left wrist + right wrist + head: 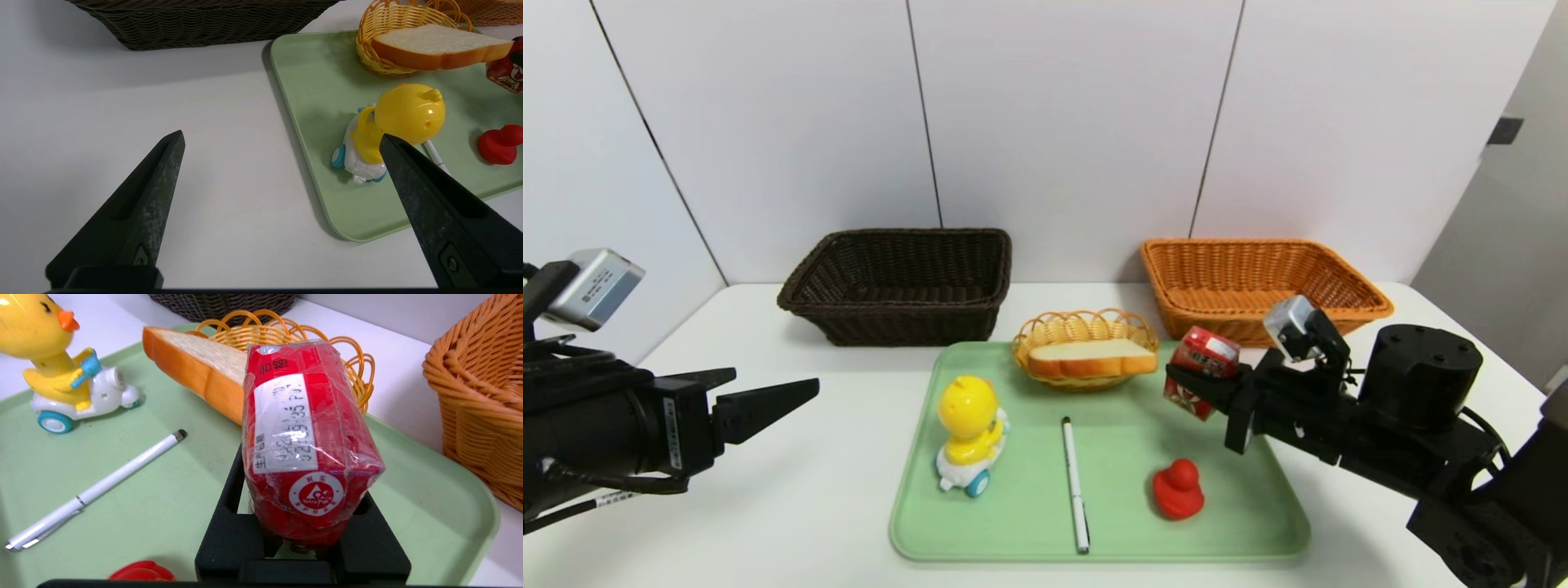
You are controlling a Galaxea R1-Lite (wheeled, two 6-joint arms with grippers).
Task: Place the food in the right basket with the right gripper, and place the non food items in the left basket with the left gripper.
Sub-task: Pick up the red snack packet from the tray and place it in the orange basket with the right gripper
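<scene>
Shows small red drink carton in clear wrap with white print label [1203, 359], tilted, held off the tray, over its back right part. Gripped by right black two-finger tool [1186, 380], closed in on carton sides, just in front of large rectangular orange-tan wicker basket [1201, 320]. Carton outside that basket. See also slice of white bread with tan crust [1092, 359], lying across small round yellow scalloped wicker basket [1086, 327], left of carton, at back of pale green rectangular tray [1029, 527]. On tray, left side: yellow plastic chick toy on white wheeled base [968, 408], upright. Near tray middle: slim white pen with black tip [1076, 486], between chick and small red rubber duck [1178, 490], black tip toward round basket. Duck on right front part. Left black two-finger tool [777, 378] wide, holding nothing, over white worktop [809, 490], left of tray. Behind tray, to left: large rectangular dark brown wicker basket [907, 327], on worktop. At back: white panelled wall [1054, 122]
</scene>
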